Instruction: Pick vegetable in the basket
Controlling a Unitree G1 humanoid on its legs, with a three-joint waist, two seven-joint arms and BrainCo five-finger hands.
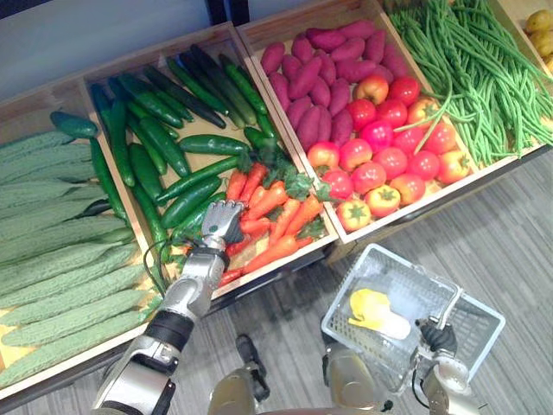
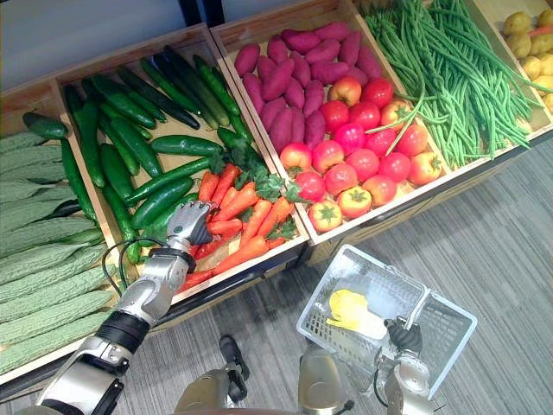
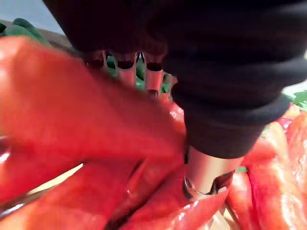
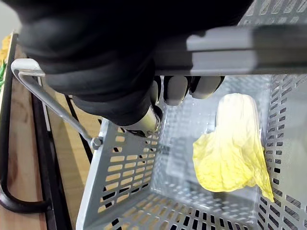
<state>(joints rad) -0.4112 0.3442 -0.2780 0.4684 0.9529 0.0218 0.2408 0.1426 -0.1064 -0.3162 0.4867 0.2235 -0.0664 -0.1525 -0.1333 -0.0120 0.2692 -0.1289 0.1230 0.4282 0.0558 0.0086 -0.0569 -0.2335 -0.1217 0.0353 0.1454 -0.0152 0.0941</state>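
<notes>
Orange carrots with green tops lie in a wooden crate next to the cucumbers. My left hand is down among them, fingers and thumb curled round one carrot. My right hand is shut on the metal handle of a pale plastic basket, which hangs over the floor in front of the tomato crate. A yellow-white cabbage leaf piece lies inside the basket.
Wooden crates stand side by side: bitter gourds at far left, cucumbers, purple sweet potatoes above tomatoes, green beans, potatoes at far right. Grey floor lies before the crates.
</notes>
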